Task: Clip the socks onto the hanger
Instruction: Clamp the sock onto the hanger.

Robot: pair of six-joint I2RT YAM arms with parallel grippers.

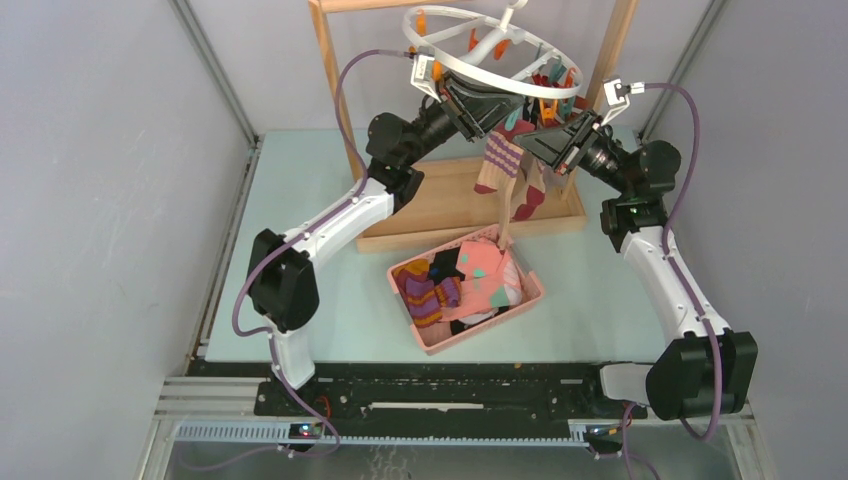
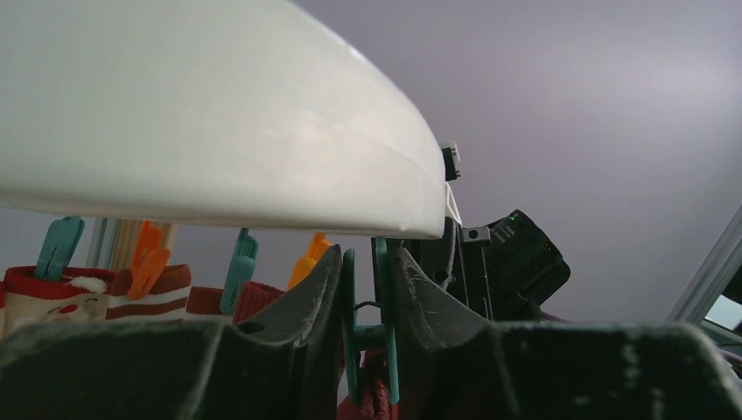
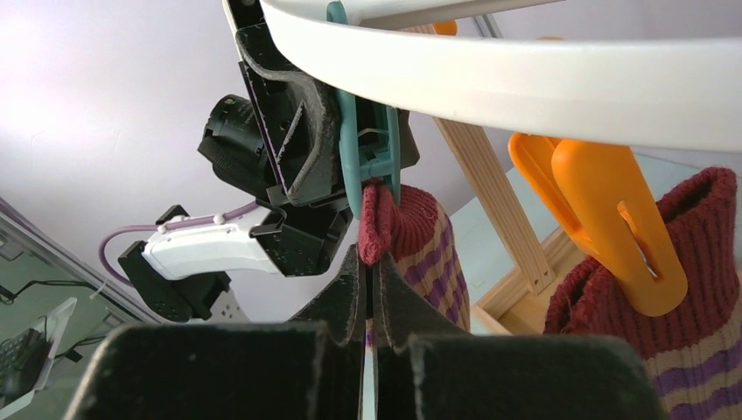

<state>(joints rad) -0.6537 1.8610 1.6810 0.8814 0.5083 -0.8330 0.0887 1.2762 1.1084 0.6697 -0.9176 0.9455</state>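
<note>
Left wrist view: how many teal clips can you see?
3 teal clips: one at the far left, one left of centre, and one squeezed in the left gripper. The hanger rim may hide others.

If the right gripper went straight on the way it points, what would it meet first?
Probably the teal clip, just above the sock cuff pinched in the right gripper; the hanger ring lies beyond. Depth is unclear.

Striped sock (image 3: 420, 254) at hanger's (image 3: 542, 79) teal clip (image 3: 367, 149)
</note>
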